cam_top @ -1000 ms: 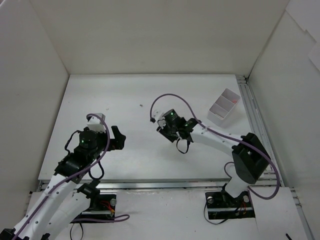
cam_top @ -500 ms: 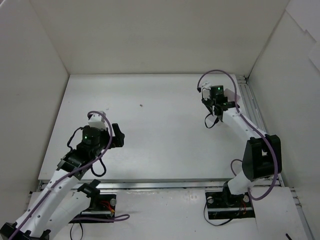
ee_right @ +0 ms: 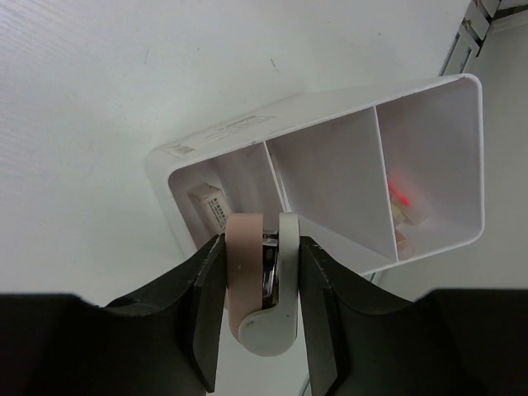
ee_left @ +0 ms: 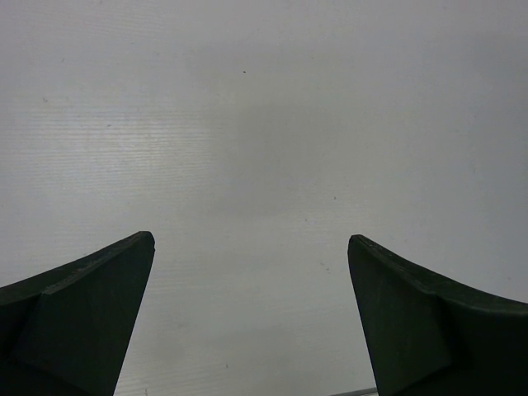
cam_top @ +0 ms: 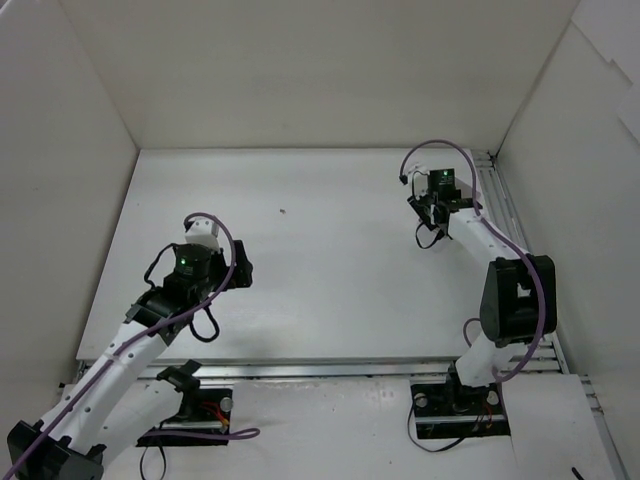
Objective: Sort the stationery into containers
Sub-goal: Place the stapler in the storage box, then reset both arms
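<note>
My right gripper [ee_right: 261, 247] is shut on a small pink-and-white stapler-like thing [ee_right: 244, 272] and holds it just above the left compartment of a white three-part container [ee_right: 216, 140]. That compartment holds a cream block [ee_right: 212, 206]. The right compartment holds a pink-red stick [ee_right: 400, 188] and small pale items. In the top view the right gripper [cam_top: 438, 196] is at the back right and hides most of the container. My left gripper [ee_left: 247, 239] is open and empty over bare table; in the top view it [cam_top: 240, 266] is at the front left. No second container is in view.
A tiny dark speck [cam_top: 282, 211] lies on the table's middle back. A metal rail [cam_top: 492, 205] runs along the right edge beside the container. White walls enclose the table on the left, back and right.
My right arm swung from the table's middle to the back right, carrying the stapler-like thing over the container. My left arm shifted slightly right and forward, still open.
</note>
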You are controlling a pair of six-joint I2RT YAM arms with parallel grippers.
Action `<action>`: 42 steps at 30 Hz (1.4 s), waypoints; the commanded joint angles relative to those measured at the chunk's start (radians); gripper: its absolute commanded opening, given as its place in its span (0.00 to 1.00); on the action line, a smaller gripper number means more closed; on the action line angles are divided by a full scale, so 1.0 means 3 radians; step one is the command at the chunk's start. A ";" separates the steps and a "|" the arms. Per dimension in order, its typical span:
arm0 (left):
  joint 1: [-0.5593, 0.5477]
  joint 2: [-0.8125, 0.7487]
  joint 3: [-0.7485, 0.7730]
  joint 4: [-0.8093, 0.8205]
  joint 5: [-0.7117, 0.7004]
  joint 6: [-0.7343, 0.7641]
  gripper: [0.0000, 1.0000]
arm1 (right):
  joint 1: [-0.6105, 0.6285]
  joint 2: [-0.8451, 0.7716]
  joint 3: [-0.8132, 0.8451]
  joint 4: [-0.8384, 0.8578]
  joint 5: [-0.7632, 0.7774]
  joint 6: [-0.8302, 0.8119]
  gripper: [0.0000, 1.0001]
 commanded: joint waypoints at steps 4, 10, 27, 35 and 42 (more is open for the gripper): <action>-0.0014 0.0010 0.0196 0.0211 -0.0010 0.0056 1.00 | -0.0037 0.0072 0.0213 0.0137 -0.0072 -0.0031 0.42; -0.0014 -0.0011 0.0186 0.0191 -0.0036 0.0051 1.00 | -0.0037 -0.0014 0.0198 0.0137 -0.0199 0.0026 0.59; -0.0014 -0.0322 0.0267 0.0038 -0.0173 0.0046 1.00 | 0.0280 -0.1292 -0.0047 0.0101 -0.1120 0.1482 0.98; -0.0055 -0.0849 0.0202 -0.0162 -0.0588 -0.0164 1.00 | 0.0495 -0.1671 -0.1037 0.1024 -0.1713 0.3047 0.98; -0.0055 -0.1120 0.0084 -0.0310 -0.0695 -0.0332 1.00 | 0.0643 -0.1896 -0.1454 0.1217 -0.1386 0.3217 0.98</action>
